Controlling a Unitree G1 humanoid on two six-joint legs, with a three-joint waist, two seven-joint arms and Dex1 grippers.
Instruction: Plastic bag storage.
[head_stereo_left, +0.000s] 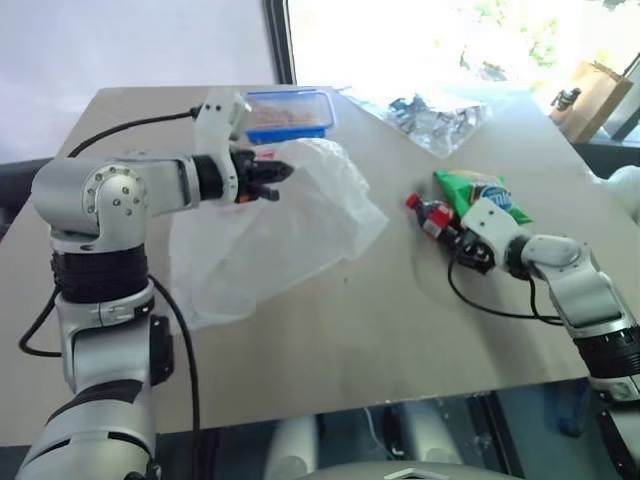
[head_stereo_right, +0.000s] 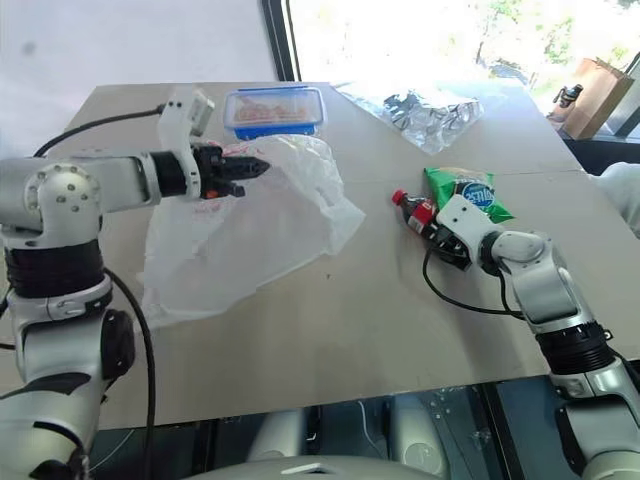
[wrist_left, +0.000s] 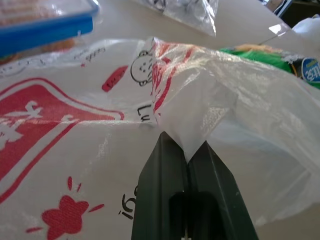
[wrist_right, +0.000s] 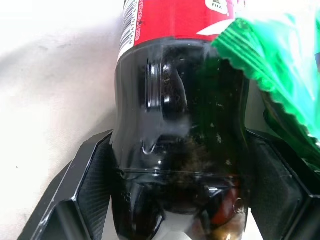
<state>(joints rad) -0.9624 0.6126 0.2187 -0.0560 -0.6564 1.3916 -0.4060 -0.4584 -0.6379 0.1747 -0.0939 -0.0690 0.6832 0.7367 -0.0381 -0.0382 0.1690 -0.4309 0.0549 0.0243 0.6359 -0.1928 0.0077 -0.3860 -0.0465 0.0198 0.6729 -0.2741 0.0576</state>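
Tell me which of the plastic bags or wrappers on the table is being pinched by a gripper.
The plastic bag, the large white one with red print; the left gripper is shut on it. The crinkled clear wrapper and green snack packet lie unheld.

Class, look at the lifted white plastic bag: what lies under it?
Under the plastic bag only the tan table shows through its thin film. The left gripper pinches its upper edge. Where the film bunches, anything beneath is hidden.

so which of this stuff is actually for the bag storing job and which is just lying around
For the job:
- plastic bag, pinched in the left gripper
- left gripper
- cola bottle, lying between the right gripper's fingers

Just lying about:
- green snack packet
- blue-lidded lunchbox
- clear shiny wrapper
- table
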